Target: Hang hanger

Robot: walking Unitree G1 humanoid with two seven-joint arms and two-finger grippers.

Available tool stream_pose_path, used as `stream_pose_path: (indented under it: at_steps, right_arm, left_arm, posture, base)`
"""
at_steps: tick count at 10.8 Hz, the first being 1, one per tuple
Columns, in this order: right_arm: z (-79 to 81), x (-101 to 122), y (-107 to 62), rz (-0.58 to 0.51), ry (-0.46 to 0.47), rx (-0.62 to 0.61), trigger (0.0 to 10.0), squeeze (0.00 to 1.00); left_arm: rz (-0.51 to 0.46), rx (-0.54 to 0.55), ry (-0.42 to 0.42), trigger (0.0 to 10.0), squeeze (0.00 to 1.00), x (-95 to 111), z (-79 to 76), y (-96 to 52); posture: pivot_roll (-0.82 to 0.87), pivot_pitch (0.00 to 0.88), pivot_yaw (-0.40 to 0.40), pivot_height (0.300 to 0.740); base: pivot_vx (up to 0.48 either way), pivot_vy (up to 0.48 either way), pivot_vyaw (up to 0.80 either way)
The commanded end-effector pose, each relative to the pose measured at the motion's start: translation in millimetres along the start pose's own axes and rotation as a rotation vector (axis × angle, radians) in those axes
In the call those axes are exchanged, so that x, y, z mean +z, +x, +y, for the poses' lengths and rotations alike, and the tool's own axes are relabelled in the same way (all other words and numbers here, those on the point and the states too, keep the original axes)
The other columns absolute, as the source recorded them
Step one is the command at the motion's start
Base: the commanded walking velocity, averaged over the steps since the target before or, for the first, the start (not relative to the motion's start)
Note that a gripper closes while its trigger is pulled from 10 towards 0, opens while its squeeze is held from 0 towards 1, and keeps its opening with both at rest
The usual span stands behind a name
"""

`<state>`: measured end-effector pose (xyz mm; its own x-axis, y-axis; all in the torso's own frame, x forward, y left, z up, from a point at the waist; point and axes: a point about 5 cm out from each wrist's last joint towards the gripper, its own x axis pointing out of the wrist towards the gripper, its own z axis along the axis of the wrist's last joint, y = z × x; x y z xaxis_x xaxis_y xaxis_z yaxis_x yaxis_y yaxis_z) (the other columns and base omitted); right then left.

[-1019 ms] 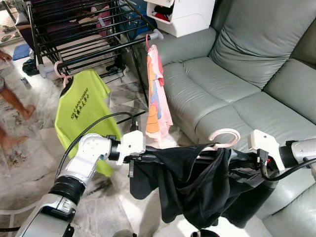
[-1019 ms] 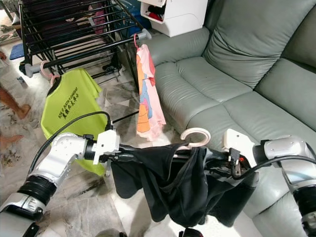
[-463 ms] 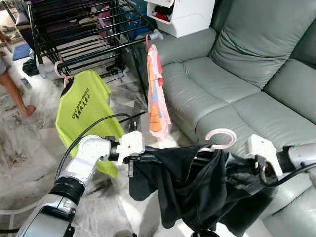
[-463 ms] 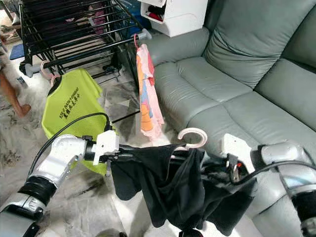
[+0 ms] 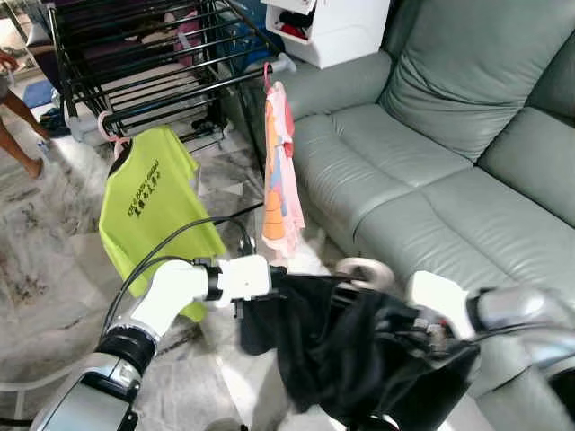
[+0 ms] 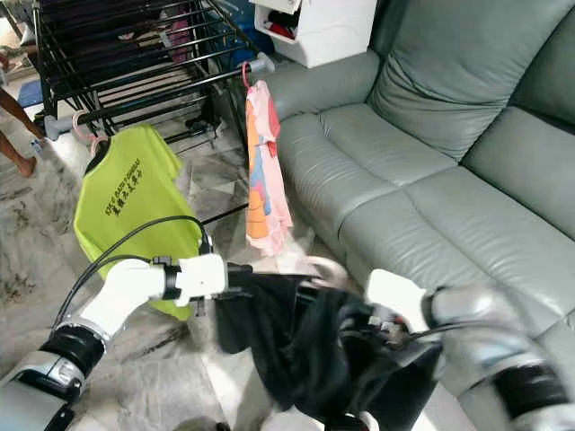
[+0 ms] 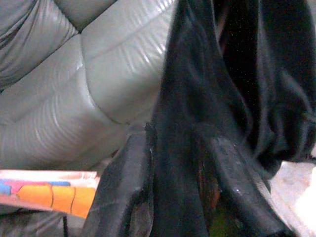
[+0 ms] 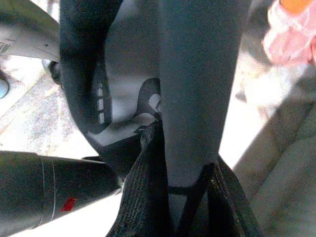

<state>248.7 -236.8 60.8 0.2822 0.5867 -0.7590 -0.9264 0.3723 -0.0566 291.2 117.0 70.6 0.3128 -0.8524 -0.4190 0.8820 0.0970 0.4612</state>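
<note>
A black garment hangs on a pale pink hanger whose hook sticks up between my two arms, in front of the sofa. My left gripper is shut on the garment's left shoulder; in the left wrist view black cloth sits between its fingers. My right gripper, blurred by motion, is shut on the right side, with dark cloth pinched between its fingers. The black drying rack stands farther off to the left, with its front rail above the hung clothes.
A lime green shirt and a pink-orange garment hang from the rack's front rail. The grey-green sofa runs along the right. A white storage box stands behind it. A person's legs are at the far left on the marble floor.
Both arms have carried the black garment leftward and closer together; the right gripper moved most and is now blurred. The person's legs have stepped farther away at the left.
</note>
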Motion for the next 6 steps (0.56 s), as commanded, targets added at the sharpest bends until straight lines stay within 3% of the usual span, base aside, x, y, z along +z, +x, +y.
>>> stream_pose_path:
  at_steps: [1, 2, 4, 6]
  right_arm:
    - [-1.6, -0.9, 5.0, -0.014, 0.043, -0.097, 0.0, 0.00]
    - [-0.9, -2.1, 17.6, -0.062, 0.164, -0.245, 0.0, 0.00]
    - [1.0, -0.2, 27.8, -0.132, 0.268, -0.421, 0.0, 0.00]
    - [10.6, 10.3, 41.4, -0.208, 0.349, -0.528, 0.0, 0.00]
  left_arm:
    - [0.027, 0.057, -0.049, 10.0, 1.00, -10.1, -5.1, -4.2]
    - [0.062, 0.176, -0.125, 10.0, 1.00, -18.4, -4.7, -6.0]
    - [0.076, 0.419, -0.294, 10.0, 1.00, -28.2, -0.1, -9.5]
    - [0.015, 0.758, -0.567, 10.0, 1.00, -38.3, 1.6, -17.0]
  posture:
    - [-0.11, 0.000, 0.067, 0.740]
    - [-0.10, 0.000, 0.062, 0.740]
    - [-0.10, 0.000, 0.066, 0.740]
    - [-0.11, 0.000, 0.071, 0.740]
  base:
    - [0.000, 0.000, 0.00]
    - [0.000, 0.000, 0.00]
    - [0.000, 0.000, 0.00]
    - [0.000, 0.000, 0.00]
